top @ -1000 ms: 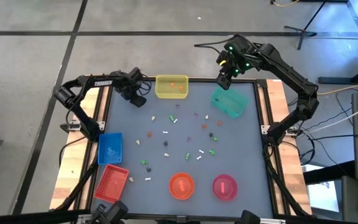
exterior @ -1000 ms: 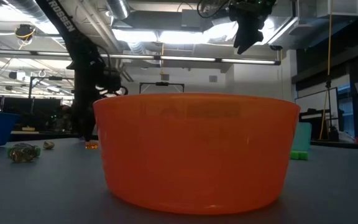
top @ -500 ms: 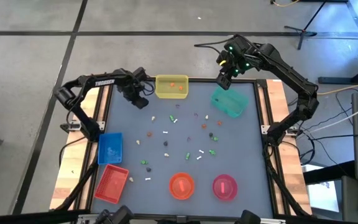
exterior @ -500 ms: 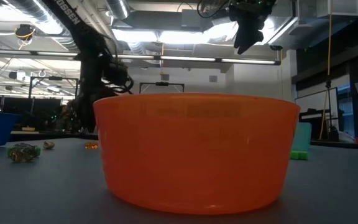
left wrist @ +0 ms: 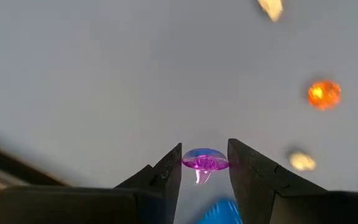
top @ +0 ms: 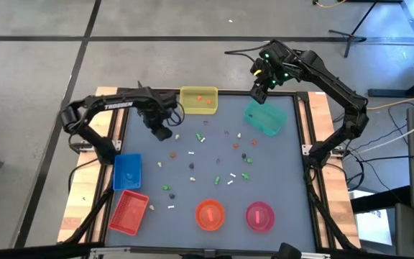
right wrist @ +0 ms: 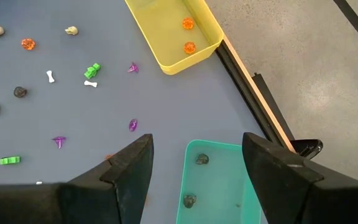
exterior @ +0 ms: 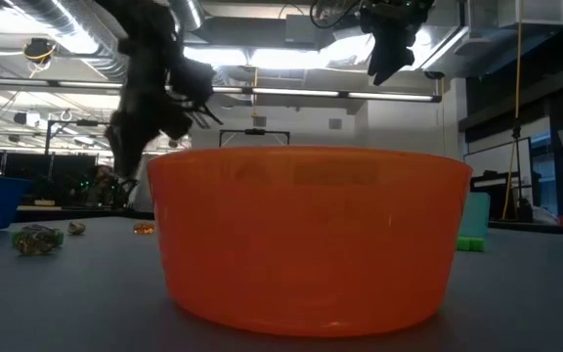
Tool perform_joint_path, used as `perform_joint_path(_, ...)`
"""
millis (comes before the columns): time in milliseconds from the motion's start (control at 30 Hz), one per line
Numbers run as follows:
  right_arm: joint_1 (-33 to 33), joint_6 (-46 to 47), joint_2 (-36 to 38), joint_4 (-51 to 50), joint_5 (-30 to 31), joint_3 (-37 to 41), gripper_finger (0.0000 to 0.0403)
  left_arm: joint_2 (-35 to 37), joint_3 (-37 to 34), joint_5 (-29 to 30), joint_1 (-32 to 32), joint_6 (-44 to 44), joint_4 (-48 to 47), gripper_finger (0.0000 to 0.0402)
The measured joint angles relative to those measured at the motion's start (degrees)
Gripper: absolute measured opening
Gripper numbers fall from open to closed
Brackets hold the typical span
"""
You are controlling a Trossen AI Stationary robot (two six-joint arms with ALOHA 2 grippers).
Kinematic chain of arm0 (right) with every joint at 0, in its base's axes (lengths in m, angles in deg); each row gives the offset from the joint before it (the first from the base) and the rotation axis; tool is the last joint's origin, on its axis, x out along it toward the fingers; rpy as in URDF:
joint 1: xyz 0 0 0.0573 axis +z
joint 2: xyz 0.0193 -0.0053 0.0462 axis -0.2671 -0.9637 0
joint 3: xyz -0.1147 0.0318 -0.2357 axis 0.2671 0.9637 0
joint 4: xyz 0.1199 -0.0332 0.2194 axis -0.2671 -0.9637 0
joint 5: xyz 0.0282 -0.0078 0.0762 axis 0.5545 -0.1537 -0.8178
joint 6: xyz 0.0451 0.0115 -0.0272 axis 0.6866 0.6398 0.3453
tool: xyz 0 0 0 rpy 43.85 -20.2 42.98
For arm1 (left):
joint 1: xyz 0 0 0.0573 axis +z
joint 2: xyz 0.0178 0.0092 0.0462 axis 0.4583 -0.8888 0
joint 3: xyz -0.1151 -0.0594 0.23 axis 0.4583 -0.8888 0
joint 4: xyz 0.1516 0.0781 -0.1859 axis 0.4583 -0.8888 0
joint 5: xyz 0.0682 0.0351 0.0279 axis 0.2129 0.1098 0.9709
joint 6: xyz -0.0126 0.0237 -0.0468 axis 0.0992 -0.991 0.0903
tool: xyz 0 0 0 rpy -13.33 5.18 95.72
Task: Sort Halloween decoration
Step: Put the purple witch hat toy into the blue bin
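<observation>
Your left gripper pinches 1 purple trinket by its cap; likely light, hard and slick, so grip gently. Right gripper waits spread above the teal tray.

A translucent purple trinket is showing between the dark fingers of the left gripper. Two orange trinkets are lying in the yellow tray. Dark grey trinkets are sitting in the teal tray. At 6 o'clock, the orange bowl and magenta bowl are standing on the grey-blue table.
</observation>
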Motion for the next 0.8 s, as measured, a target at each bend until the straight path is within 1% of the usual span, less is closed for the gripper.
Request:
perform_joint_path(167, -0.01, 0.0, -0.01, -0.01, -0.01, 0.0, 0.0246, 4.52, 0.0, 0.15, -5.44, 6.69, -4.57, 0.011)
perform_joint_path(300, -0.01, 0.0, -0.01, 0.0, -0.01, 0.0, 0.0246, 8.29, -0.4, 0.16, -10.43, 13.89, -6.43, 0.011)
perform_joint_path(567, -0.01, -0.15, -0.01, 0.01, -0.01, 0.0, 0.0246, 12.95, -3.48, 0.14, -24.7, 32.36, -8.63, 0.011)
perform_joint_path(633, -0.01, -0.15, -0.01, 0.01, -0.01, 0.0, 0.0246, 13.04, -4.36, -0.58, -28.58, 36.6, -9.27, 0.011)
perform_joint_path(800, -0.01, -0.16, -0.01, 0.01, -0.01, 0.0, 0.0246, 13.18, -6.13, -4.91, -37.49, 45.53, -10.1, 0.011)
